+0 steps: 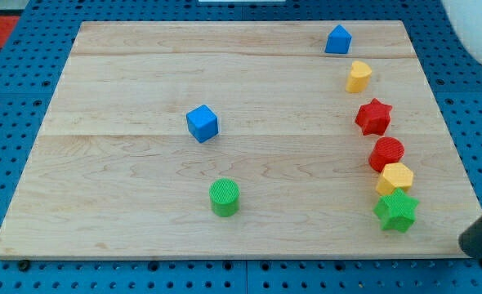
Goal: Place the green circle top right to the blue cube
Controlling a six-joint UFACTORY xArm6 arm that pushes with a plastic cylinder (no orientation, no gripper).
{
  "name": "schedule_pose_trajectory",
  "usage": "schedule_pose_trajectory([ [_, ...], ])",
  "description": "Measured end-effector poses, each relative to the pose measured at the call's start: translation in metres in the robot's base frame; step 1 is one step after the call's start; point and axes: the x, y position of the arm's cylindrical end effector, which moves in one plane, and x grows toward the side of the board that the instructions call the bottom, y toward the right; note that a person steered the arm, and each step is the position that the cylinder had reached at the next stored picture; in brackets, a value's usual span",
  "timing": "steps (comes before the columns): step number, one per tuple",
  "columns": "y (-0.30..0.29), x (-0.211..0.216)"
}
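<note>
The green circle (224,198) sits on the wooden board (110,163), below the middle. The blue cube (202,123) stands above it and slightly to the left, a clear gap apart. My tip (472,245) shows as a dark rod end at the view's bottom right corner, just inside the board's right edge. It is far to the right of the green circle and touches no block.
A column of blocks runs down the right side: a blue block (337,39), a yellow block (358,76), a red star (373,117), a red circle (386,153), a yellow hexagon (396,177) and a green star (396,210), nearest my tip.
</note>
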Motion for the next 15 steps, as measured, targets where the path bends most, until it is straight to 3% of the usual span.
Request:
schedule_pose_trajectory([
  [2, -0.030, 0.000],
  [4, -0.276, -0.004],
  [7, -0.275, -0.085],
  [10, -0.287, -0.219],
  [13, -0.216, -0.313],
  [15, -0.141, -0.425],
])
